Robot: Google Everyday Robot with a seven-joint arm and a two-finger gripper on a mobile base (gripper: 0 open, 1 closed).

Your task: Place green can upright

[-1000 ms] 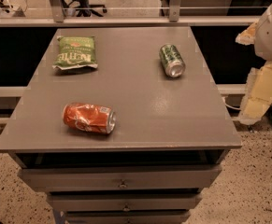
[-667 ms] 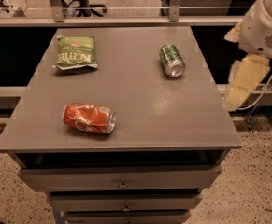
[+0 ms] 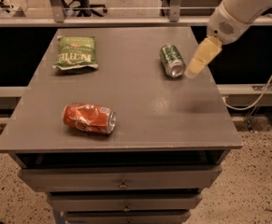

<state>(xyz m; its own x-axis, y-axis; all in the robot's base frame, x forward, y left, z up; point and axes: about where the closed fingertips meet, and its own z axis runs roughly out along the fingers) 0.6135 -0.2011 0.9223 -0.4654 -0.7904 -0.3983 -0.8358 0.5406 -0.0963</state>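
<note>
The green can (image 3: 172,59) lies on its side at about 2 o'clock from the middle of the worktop (image 3: 145,106). Its silver top faces roughly 5 o'clock and its base 11 o'clock.

It is probably light and thin-walled (empty or not, I cannot say), so it would roll easily across the smooth surface and dent under a hard squeeze. The painted aluminium looks slick. The safest hold seems to be across the mid-body, well away from the rims, with moderate pressure, then tipping it onto its base.

The gripper (image 3: 202,57) hangs just beside the can at its 3 o'clock. It carries nothing, and whether it is open or closed cannot be told.

A second ago the gripper was out beyond the worktop's 3 o'clock edge, higher up; it has since swung in over the surface. The can, the crushed orange can (image 3: 89,118) and the chip bag (image 3: 76,52) have not moved.
</note>
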